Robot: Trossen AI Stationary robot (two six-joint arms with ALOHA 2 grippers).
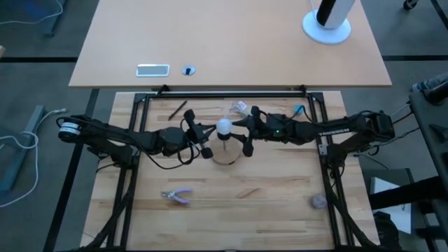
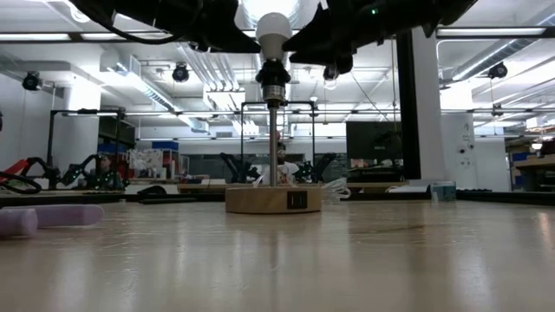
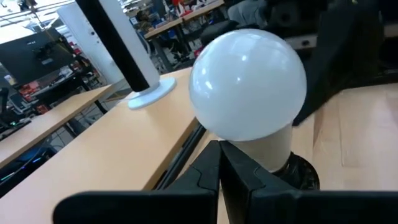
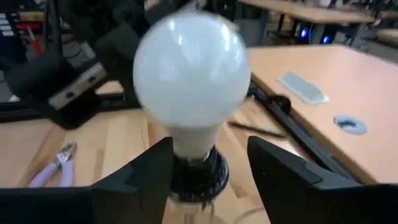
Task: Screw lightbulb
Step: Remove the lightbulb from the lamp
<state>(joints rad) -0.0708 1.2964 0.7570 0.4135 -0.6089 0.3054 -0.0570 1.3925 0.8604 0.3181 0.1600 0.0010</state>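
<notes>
right end effector [image 4: 208,162] open beside lightbulb [image 4: 191,78]; left end effector [image 3: 219,168] closed.

Bright overhead ceiling lights [image 2: 260,10] glare; the lightbulb [image 4: 191,73] looks motion-blurred.

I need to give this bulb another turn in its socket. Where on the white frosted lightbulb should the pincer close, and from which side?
Close on the white frosted lightbulb at its tapered neck just above the black socket, coming in level from the side. It stands upright on the lamp stem, and the round globe looks likelier to slip. The right pincer is just short of that neck, open.
</notes>
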